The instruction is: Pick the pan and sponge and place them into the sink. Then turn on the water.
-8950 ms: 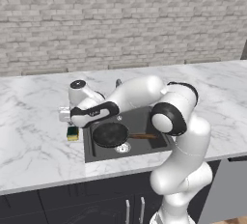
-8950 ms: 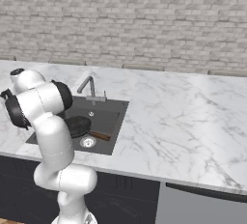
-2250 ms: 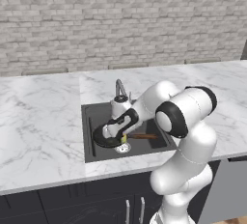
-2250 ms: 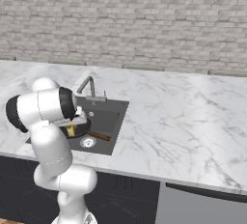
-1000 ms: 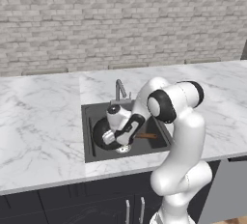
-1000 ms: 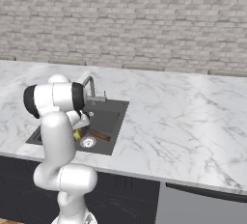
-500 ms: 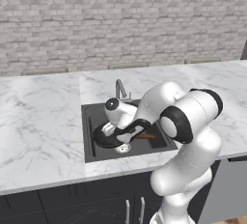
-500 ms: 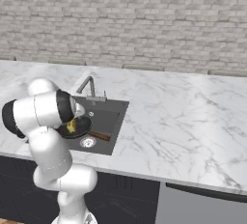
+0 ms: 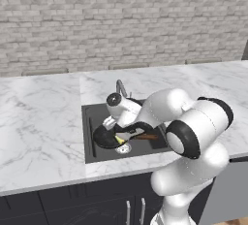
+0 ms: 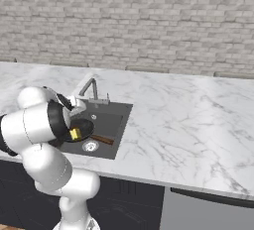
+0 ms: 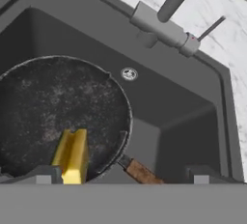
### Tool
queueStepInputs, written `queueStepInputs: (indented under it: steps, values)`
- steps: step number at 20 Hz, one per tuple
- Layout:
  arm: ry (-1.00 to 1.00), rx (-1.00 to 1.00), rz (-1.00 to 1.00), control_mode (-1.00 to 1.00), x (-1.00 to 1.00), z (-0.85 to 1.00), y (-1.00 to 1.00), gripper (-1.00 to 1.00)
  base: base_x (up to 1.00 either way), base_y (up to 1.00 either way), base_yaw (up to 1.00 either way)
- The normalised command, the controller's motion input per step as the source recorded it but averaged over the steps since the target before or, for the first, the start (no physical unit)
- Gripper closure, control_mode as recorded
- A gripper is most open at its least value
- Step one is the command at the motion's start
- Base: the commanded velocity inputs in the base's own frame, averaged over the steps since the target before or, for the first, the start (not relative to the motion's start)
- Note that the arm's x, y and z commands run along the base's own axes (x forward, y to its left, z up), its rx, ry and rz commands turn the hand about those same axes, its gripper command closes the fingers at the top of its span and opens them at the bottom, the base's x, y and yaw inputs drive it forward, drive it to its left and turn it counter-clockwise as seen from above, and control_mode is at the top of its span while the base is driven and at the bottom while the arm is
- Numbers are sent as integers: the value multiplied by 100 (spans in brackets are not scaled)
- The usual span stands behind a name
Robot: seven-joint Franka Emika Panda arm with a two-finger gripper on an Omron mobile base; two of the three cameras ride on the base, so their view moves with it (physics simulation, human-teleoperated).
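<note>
Sponge (image 11: 72, 156) sitting inside the pan (image 11: 53, 107), down in the sink (image 11: 193, 102). Tool (image 11: 120, 174) spread wide just above, gripping nothing. Faucet (image 11: 166, 18) behind.

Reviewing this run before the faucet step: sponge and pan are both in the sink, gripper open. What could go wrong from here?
1. The gripper hangs open low over the pan, close to the sponge; a sideways move might drag either one.
2. The faucet has a thin side lever; open fingers could slip off it or knock the spout.
3. The arm crowds the sink, so swinging to the faucet may clip the basin rim.
</note>
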Motion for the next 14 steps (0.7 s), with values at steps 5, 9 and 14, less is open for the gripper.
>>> queueStepInputs:
  steps: [5,9,14]
  values:
    - [-10,0,0,-100,-29,72,-2,-100,0,0,0]
    - [-11,1,0,-100,-47,64,-2,-100,0,0,0]
    - [-8,7,0,-100,-51,34,-10,-100,0,0,0]
